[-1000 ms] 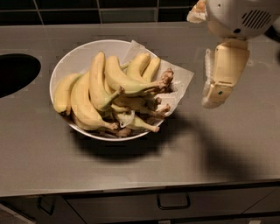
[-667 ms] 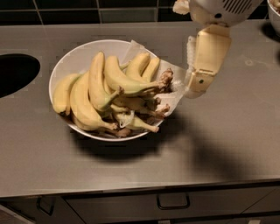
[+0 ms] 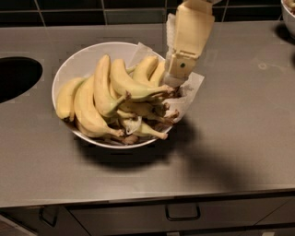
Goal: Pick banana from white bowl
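Note:
The white bowl [image 3: 76, 55] stands on the grey counter, left of centre, and holds several yellow bananas. The banana [image 3: 131, 86] lies across the top of the pile, long and curved, and its dark knobby stem clump points right toward the rim. My gripper [image 3: 175, 77] hangs from the top of the view over the bowl's right rim. Its cream tip is just above that stem clump. I cannot tell whether it touches the banana. A crumpled white paper sheet [image 3: 191, 90] sticks out from under the bananas on the right.
A dark round opening [image 3: 14, 76] is cut into the counter at the far left. Part of another bowl [image 3: 289, 11] shows at the top right corner. Dark tiles run along the back. Drawer handles [image 3: 183, 212] sit below the counter's front edge.
My gripper has moved left and up, from beside the bowl's right side to over its right rim, close to the top banana's stem. The bananas have not moved.

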You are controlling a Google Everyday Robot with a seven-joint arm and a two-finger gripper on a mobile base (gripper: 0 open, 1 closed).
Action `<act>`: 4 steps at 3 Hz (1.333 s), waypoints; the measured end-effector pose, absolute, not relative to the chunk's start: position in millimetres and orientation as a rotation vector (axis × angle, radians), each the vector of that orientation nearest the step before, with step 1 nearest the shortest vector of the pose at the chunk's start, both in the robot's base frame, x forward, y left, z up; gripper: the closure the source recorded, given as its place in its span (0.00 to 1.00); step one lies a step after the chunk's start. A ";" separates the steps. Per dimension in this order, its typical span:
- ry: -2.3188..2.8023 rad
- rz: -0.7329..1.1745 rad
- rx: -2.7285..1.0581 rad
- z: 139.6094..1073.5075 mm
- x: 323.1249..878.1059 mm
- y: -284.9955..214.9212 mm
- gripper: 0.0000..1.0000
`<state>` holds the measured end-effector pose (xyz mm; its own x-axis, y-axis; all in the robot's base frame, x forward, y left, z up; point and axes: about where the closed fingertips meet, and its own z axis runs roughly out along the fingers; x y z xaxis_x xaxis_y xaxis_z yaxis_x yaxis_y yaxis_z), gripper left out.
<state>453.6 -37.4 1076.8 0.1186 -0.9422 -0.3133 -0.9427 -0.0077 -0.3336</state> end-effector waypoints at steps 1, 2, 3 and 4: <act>1.821 0.001 -1.947 1076.9 453.6 -37.4 0.00; 1.859 0.008 -1.906 1078.3 455.2 -25.9 0.00; 2.001 -0.002 -1.882 1057.1 463.5 -4.2 0.00; 2.079 0.001 -1.750 1056.3 464.2 20.8 0.00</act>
<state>464.2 20.8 1056.3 -0.1189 -0.9415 -0.3153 -0.9419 0.2075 -0.2643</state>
